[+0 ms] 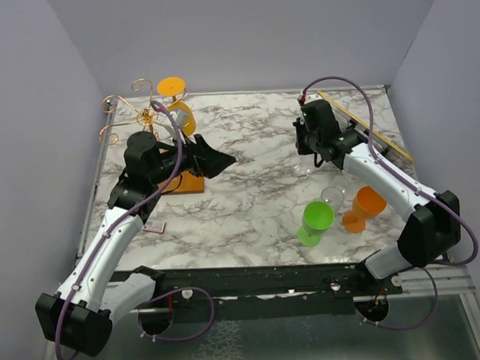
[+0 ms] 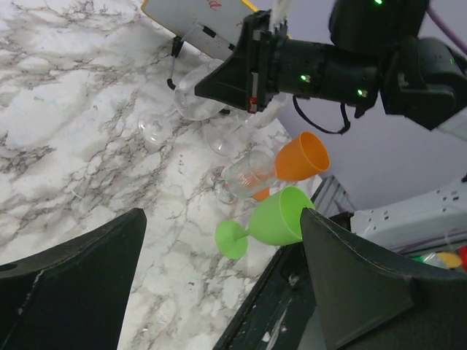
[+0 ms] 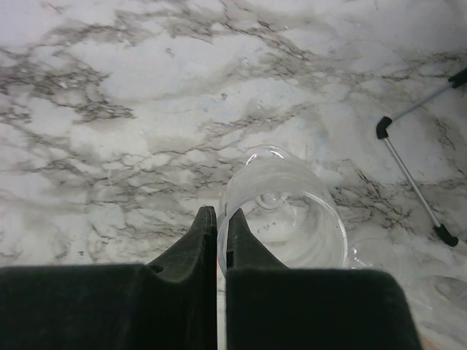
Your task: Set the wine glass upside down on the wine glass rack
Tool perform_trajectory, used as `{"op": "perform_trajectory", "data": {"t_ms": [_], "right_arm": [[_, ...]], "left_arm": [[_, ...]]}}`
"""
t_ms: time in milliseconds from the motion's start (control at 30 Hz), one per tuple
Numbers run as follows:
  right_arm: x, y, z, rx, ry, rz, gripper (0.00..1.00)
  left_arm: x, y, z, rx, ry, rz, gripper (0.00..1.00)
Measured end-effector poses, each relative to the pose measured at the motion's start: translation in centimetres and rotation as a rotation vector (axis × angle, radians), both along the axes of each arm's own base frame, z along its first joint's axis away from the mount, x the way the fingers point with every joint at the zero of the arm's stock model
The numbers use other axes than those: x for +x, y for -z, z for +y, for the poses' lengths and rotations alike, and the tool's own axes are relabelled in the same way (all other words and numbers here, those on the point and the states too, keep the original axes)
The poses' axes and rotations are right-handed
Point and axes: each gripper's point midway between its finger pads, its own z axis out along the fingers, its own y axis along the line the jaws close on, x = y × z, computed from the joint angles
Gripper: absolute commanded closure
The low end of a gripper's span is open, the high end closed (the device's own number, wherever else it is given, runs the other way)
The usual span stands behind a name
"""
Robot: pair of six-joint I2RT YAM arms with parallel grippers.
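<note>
The right hand (image 3: 217, 216) has its two black fingers pinched almost together on the thin rim of a clear wine glass (image 3: 292, 219). The glass bowl lies just beside and beyond the fingertips, over the far right of the white marbled tabletop (image 1: 249, 203). We look straight into its open mouth, with the stem beyond, so its long axis runs down toward the tabletop, mouth uppermost. The left hand (image 1: 215, 159) is spread wide and holds nothing. Beside it, at the far left, stands the gold wire wine glass rack (image 1: 147, 116) on an orange-brown wooden base, well apart from the glass.
</note>
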Motion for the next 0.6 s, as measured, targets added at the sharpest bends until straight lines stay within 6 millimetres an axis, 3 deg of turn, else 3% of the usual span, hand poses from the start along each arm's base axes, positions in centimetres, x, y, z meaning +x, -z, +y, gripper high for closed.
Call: {"op": "perform_trajectory", "data": {"t_ms": [100, 367, 600], "right_arm": [[-0.4, -2.1, 1.2, 0.086, -0.055, -0.067, 0.99], [-1.1, -10.4, 3.9, 0.338, -0.176, -0.347, 0.99], [-3.6, -15.3, 3.8, 0.512, -0.221, -0.570, 0.99]], "left_arm": [[0.5, -0.5, 0.1, -0.055, -0.057, 0.083, 0.12], [3.1, -3.6, -1.0, -0.281, -0.133, 0.278, 0.05], [5.9, -4.7, -3.9, -0.428, -0.152, 0.442, 0.01]]}}
